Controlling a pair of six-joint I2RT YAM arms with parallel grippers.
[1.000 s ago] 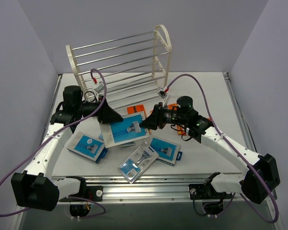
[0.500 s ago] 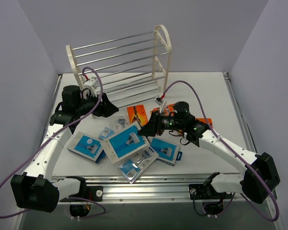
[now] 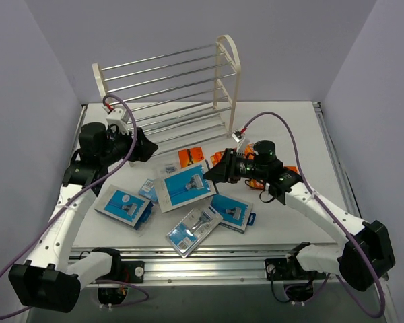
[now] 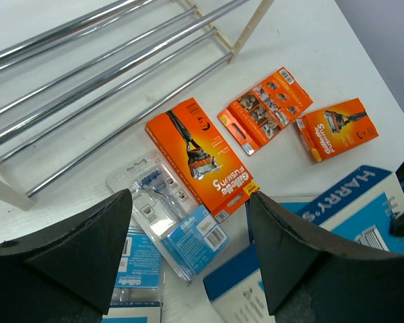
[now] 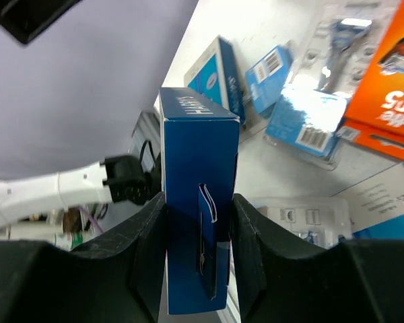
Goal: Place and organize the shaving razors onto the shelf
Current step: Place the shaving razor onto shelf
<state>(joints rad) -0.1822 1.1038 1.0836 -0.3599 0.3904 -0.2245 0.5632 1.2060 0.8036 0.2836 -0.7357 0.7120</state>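
razor packs lie scattered on the white table, on the 6 o'clock side of the shelf, which stands at the table's 12 o'clock edge with its chrome rods running across.

right gripper is clenched on the held blue box, gripping it at its 3 o'clock edge over the middle of the scatter. from the right wrist, this box stands edge-on between the two fingers, both pressed flat against its broad faces. whether its far end touches the table i cannot tell.

left gripper hangs at 10 o'clock of the scatter, near the shelf's lower left corner. it is released: jaws wide apart, nothing between them. from the left wrist, its dark fingers frame what lies on the table beneath – the small blister pack with the first orange pack touching it at 2 o'clock.

second orange pack and third orange pack lie at 2 to 3 o'clock of the first, right next to each other.

in the top view, the second blue box lies at 8 o'clock of the held box, the third blue box at 4 o'clock, and the front blister pack at 6 o'clock – just beside the third blue box.
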